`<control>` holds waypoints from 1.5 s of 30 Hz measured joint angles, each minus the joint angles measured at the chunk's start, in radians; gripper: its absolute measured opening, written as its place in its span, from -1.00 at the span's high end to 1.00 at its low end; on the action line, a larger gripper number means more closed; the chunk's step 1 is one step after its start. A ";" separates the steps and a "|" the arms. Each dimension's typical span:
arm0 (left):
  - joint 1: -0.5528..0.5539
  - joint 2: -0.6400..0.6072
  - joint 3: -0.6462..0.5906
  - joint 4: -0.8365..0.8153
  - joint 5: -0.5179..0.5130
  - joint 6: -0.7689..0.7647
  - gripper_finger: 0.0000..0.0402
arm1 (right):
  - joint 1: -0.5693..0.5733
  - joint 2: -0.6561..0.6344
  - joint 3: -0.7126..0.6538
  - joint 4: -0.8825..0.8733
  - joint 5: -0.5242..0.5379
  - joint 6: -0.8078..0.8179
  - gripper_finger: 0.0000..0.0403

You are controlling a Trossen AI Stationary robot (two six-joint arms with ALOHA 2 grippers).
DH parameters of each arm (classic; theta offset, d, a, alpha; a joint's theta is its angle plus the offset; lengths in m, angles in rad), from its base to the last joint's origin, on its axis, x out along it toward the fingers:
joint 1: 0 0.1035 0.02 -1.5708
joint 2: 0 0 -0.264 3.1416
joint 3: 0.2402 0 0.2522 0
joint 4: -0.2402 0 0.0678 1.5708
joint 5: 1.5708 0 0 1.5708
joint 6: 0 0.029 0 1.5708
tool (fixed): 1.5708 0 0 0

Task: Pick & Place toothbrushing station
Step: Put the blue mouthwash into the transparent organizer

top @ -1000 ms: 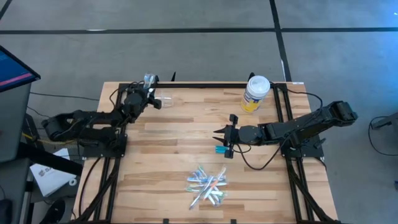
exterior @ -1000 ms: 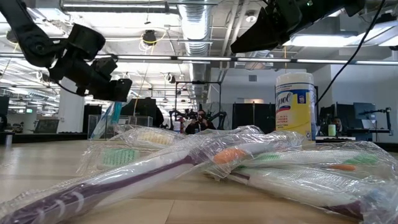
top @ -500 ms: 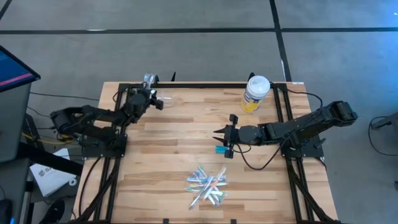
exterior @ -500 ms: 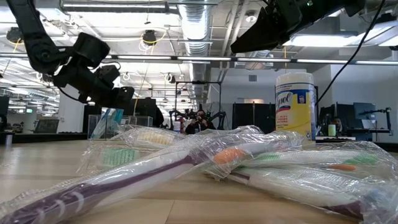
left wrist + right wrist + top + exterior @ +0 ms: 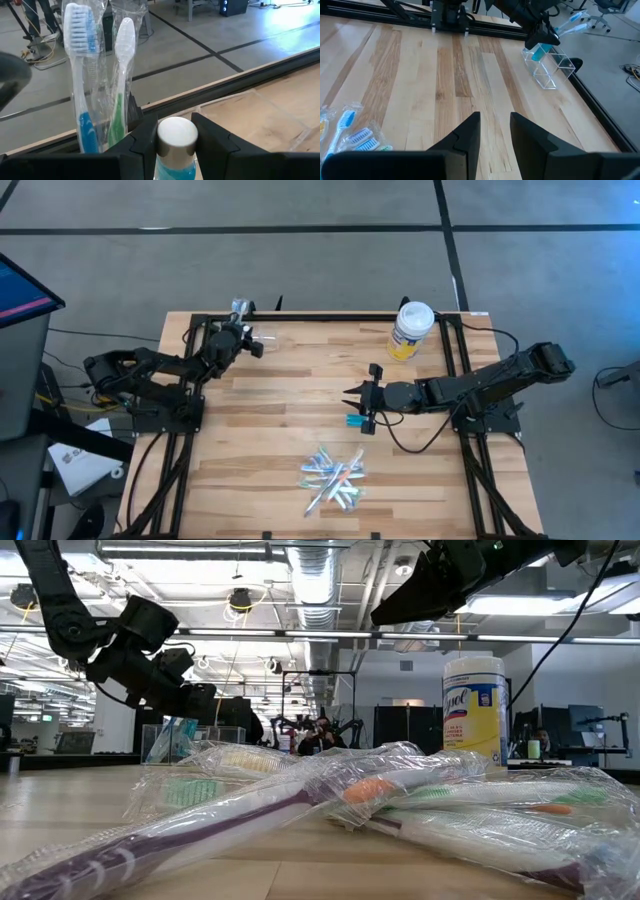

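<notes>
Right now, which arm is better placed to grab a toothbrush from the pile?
Right. The right hand, open and empty, hangs nearer the toothbrush pile; the left hand, at the far corner, grips a tube.
</notes>
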 joint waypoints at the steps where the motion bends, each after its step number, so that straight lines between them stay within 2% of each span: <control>1: 0.000 0.000 0.000 0.000 0.000 0.000 0.49 | 0.000 0.000 0.000 0.000 0.000 0.000 0.52; 13: 0.000 0.000 0.000 0.001 0.000 0.000 0.49 | 0.000 0.000 0.000 0.000 0.000 0.000 0.52; 26: 0.000 -0.001 0.000 0.001 0.000 0.000 0.36 | 0.000 0.000 0.000 0.000 0.000 0.000 0.52; 39: 0.000 -0.002 0.000 0.008 0.000 0.005 0.36 | 0.000 0.000 0.000 0.000 0.000 -0.001 0.52; 45: 0.000 -0.062 0.000 0.010 0.001 0.007 0.36 | 0.000 0.000 0.000 0.000 0.000 -0.001 0.52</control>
